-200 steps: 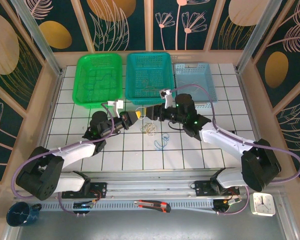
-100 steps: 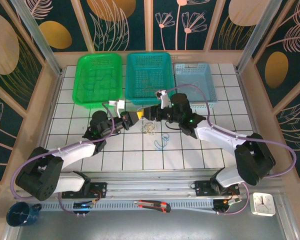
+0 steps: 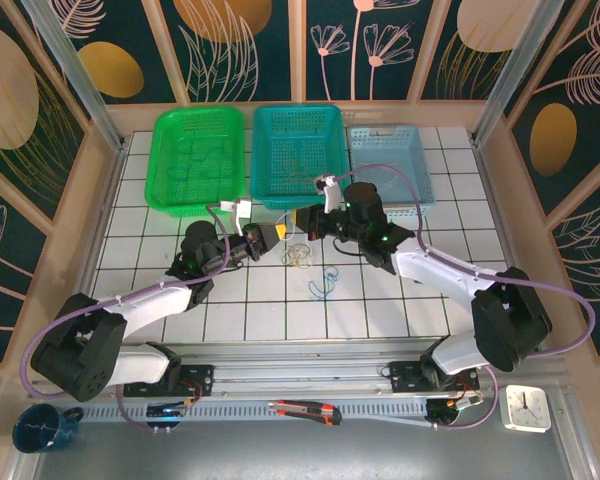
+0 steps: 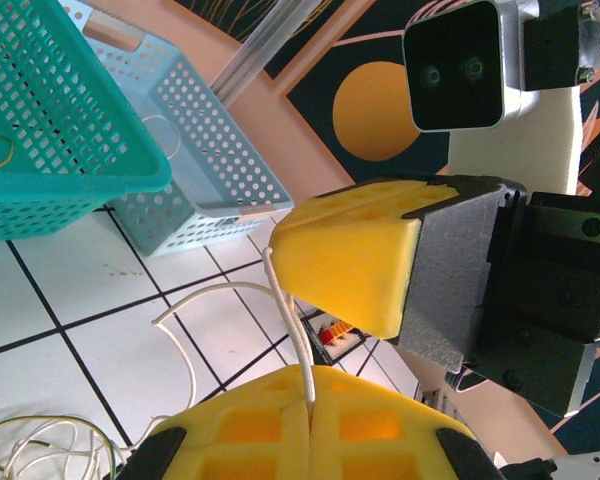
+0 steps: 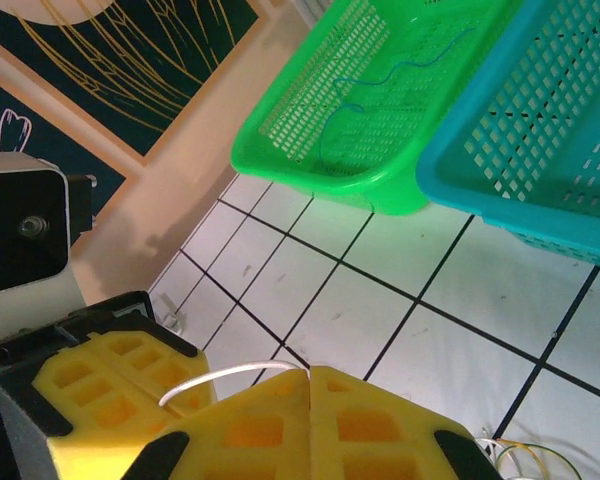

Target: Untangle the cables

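A thin pale cable runs between my two grippers well above the tiles. My left gripper is shut on one end of it, and my right gripper is shut on the other. In the top view the left gripper and right gripper almost touch in front of the teal basket. Below them a clump of yellow-tan and green cables lies on the tiles. A looped blue cable lies a little nearer.
Three baskets stand side by side at the back: green, teal, light blue. A blue wire lies in the green one. A utility knife, a clock and a mug sit by the arm bases.
My right gripper has stayed close to the left gripper and has shut on the pale cable. The left gripper has stayed shut on the cable.
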Controlling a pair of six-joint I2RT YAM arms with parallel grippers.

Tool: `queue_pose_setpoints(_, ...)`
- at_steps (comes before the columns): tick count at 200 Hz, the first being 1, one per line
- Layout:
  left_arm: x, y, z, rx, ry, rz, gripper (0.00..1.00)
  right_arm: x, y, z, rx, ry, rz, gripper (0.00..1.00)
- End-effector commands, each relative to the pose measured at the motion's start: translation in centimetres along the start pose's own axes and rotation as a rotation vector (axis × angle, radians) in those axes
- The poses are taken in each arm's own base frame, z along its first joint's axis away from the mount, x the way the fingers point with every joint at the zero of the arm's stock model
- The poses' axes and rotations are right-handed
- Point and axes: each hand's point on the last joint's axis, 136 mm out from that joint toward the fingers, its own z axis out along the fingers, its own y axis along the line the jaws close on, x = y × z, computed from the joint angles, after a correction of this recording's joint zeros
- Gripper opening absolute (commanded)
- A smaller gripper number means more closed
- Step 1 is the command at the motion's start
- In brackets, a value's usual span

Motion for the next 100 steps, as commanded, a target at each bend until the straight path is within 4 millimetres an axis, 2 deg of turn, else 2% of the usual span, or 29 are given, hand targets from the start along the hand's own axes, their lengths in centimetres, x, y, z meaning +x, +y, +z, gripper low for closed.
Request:
queue_pose_setpoints(1,-0.9,-1.3,0.3,0.042,-0.012,0.039,0.0,-3.0,1.1,-1.9,0.005,-0.08,-0.048,0.0)
queue_pose_setpoints(6,-1.0,-1.3,0.3,0.039,-0.017,0.04,0.0,-3.2,1.2,-2.1,0.006,-0.085,-0.052,0.0)
queue_pose_setpoints(14,-1.1,-1.2,0.2,0.03,-0.026,0.041,0.22,-3.4,1.3,-2.4,0.01,-0.092,-0.056,0.0)
queue_pose_setpoints(24,-1.2,-1.0,0.2,0.019,-0.038,0.043,0.57,-3.7,1.5,-2.9,0.014,-0.101,-0.06,0.0)
queue_pose_setpoints(28,-1.2,-0.9,0.1,0.013,-0.042,0.043,0.66,-3.8,1.6,-3.0,0.014,-0.104,-0.061,0.0)
queue_pose_setpoints(36,-1.3,-0.7,0.0,0.002,-0.053,0.047,0.76,-3.9,1.7,-3.3,0.015,-0.106,-0.063,0.0)
queue_pose_setpoints(58,-1.3,0.0,-0.4,-0.032,-0.075,0.059,0.9,-4.5,2.1,-4.0,0.023,-0.122,-0.072,0.0)
queue_pose_setpoints(100,-0.4,1.6,-1.7,-0.087,-0.122,0.078,0.95,-5.3,2.7,-5.2,0.026,-0.149,-0.074,0.0)
